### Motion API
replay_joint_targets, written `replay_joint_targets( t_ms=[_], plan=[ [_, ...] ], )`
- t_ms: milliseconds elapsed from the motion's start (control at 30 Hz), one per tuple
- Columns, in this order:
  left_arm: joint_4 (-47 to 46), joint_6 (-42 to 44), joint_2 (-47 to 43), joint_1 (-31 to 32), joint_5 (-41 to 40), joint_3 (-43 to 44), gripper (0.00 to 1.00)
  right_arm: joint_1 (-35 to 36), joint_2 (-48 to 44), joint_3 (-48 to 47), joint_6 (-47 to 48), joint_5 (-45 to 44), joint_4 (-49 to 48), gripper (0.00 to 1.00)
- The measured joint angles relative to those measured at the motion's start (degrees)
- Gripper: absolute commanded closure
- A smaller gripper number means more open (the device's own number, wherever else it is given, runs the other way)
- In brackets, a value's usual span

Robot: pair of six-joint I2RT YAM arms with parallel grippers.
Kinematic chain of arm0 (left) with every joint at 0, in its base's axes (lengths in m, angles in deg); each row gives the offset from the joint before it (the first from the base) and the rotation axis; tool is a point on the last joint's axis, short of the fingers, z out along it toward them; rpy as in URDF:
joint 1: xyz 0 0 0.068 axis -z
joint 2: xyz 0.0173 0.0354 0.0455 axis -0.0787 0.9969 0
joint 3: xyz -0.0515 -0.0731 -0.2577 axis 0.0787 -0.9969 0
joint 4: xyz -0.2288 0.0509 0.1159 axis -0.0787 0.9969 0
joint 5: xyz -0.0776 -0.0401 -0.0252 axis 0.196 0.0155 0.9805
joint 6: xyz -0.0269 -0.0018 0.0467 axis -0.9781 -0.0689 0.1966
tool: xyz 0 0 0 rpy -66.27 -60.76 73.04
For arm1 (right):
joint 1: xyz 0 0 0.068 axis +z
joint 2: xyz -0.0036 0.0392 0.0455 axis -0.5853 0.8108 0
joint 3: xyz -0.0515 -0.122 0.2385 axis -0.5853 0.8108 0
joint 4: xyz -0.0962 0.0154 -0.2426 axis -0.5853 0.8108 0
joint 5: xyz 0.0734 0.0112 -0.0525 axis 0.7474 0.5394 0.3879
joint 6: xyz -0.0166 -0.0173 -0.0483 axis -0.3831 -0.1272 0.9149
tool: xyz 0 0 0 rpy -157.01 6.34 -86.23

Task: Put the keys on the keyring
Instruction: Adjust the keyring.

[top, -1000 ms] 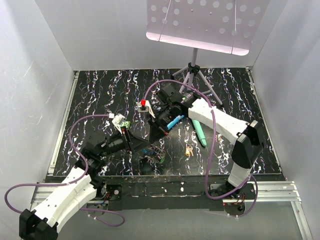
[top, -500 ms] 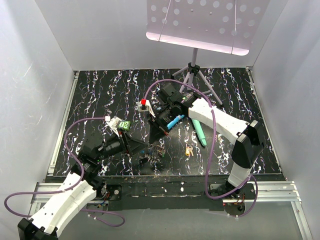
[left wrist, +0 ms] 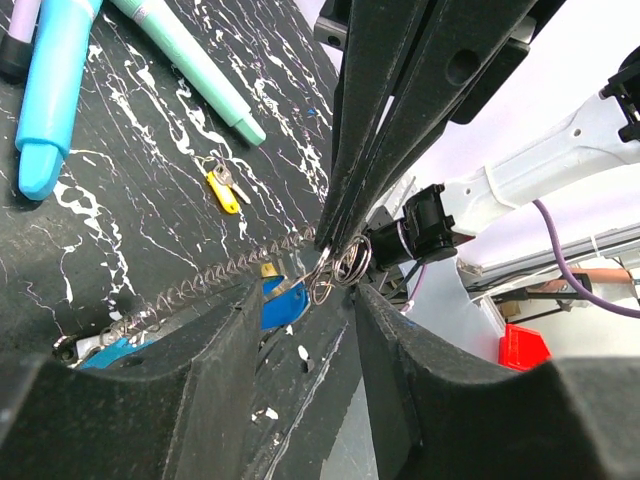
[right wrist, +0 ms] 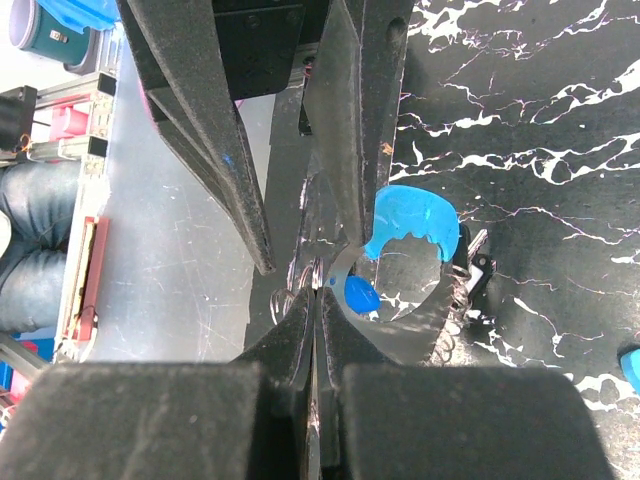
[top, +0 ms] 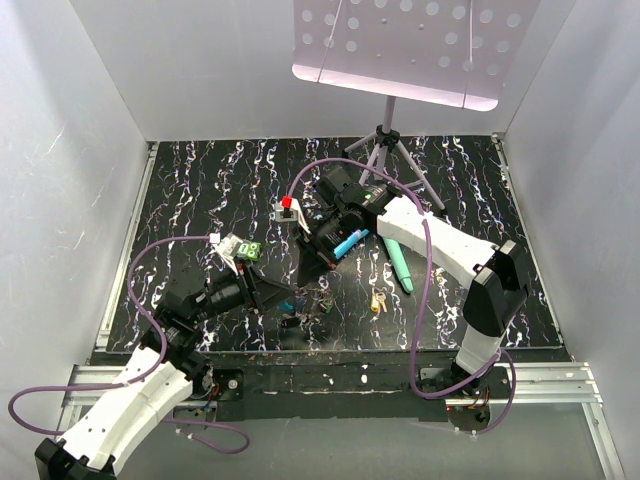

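Observation:
The keyring (top: 306, 304) hangs in the air near the table's front edge; its grey chain (left wrist: 200, 285) and blue curved section (right wrist: 410, 225) show in the wrist views. My right gripper (top: 318, 270) holds it up above the table and is shut on its thin wire rings (left wrist: 342, 266); the shut tips (right wrist: 318, 292) show in the right wrist view. A blue key head (right wrist: 361, 296) hangs beside them. My left gripper (top: 278, 297) is open, its fingertips (left wrist: 240, 300) on either side of the ring's end, gripping nothing. A yellow key (top: 377, 301) lies apart to the right and also shows in the left wrist view (left wrist: 222, 190).
A teal stick (top: 399, 266) and a blue marker (top: 350, 243) lie behind the yellow key. A small camera with a red plug is mounted on the right wrist. A music stand's tripod (top: 385, 150) is at the back. The table's front edge (top: 330, 350) is close.
My left arm has moved only slightly to the left, its gripper staying at the keyring. The keyring has shifted slightly away from the front edge. My right gripper has hardly moved.

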Motion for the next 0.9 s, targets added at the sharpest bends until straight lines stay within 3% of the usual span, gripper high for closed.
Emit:
replay_joint_targets(
  t_ms=[267, 567, 900],
  plan=[
    [1.0, -0.4, 1.0, 0.0, 0.0, 0.5, 0.57, 0.0, 0.0, 0.0, -0.2, 0.0, -0.3, 0.99],
    [6.8, 1.3, -4.3, 0.0, -4.6, 2.6, 0.53, -0.1, 0.0, 0.0, -0.3, 0.4, -0.8, 0.99],
    [2.6, -1.0, -2.6, 0.0, 1.0, 2.5, 0.55, -0.4, 0.1, 0.0, -0.9, 0.4, -1.7, 0.99]
  ],
)
